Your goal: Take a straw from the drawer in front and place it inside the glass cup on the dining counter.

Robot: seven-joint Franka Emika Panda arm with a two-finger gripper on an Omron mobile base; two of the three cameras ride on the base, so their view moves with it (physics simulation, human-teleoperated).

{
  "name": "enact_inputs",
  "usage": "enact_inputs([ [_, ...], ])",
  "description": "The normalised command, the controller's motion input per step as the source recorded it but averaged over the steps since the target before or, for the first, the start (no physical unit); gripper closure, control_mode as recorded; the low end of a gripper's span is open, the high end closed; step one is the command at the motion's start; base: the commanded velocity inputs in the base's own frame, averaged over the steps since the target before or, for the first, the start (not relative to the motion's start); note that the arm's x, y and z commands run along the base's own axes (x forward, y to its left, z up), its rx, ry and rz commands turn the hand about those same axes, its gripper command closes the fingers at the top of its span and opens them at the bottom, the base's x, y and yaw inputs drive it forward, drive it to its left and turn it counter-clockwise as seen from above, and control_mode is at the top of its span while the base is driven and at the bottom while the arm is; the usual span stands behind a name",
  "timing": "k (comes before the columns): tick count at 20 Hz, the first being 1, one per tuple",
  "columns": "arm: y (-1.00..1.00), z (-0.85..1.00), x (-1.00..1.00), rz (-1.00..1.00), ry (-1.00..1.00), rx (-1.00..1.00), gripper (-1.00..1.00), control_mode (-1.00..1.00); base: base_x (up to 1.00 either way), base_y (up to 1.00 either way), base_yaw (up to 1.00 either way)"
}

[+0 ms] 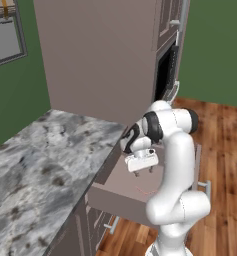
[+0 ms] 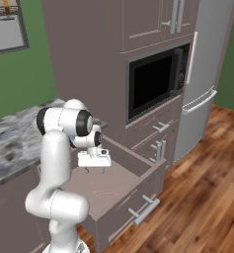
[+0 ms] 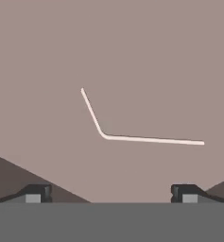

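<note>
The drawer (image 1: pixel 121 196) stands pulled out, its flat taupe floor bare except for the straw (image 3: pixel 132 138). In the hand view the straw is a thin pale pink line with a bend in it, lying flat. It shows as a faint reddish line (image 1: pixel 146 190) in the left base view and again (image 2: pixel 104 192) in the right base view. My gripper (image 3: pixel 111 194) hangs open a little above the drawer floor, pointing down, with the straw ahead of its fingertips and nothing between them. From the base it appears over the drawer's middle (image 1: pixel 142 170) (image 2: pixel 95 170). The glass cup and the dining counter are out of view.
A marbled countertop (image 1: pixel 35 165) over cabinets runs along the left of the drawer. A tall taupe cabinet (image 2: pixel 98 59) holds a black microwave (image 2: pixel 155 84), with more drawers below and a grey fridge (image 2: pixel 202 79) to its right. Wooden floor (image 2: pixel 202 197) lies to the right.
</note>
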Motion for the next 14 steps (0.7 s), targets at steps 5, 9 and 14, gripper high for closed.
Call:
enact_inputs([
  [5, 0.00, -0.53, 0.19, 0.18, 0.00, 0.14, -1.00, -1.00, 0.00, 0.00, 0.00],
  [9, 0.00, -0.46, 0.03, 0.19, 0.00, 0.16, -1.00, -1.00, 0.00, 0.00, 0.00],
  [14, 0.00, -0.38, 0.00, 0.14, 0.00, 0.08, -1.00, -1.00, 0.00, 0.00, 0.00],
])
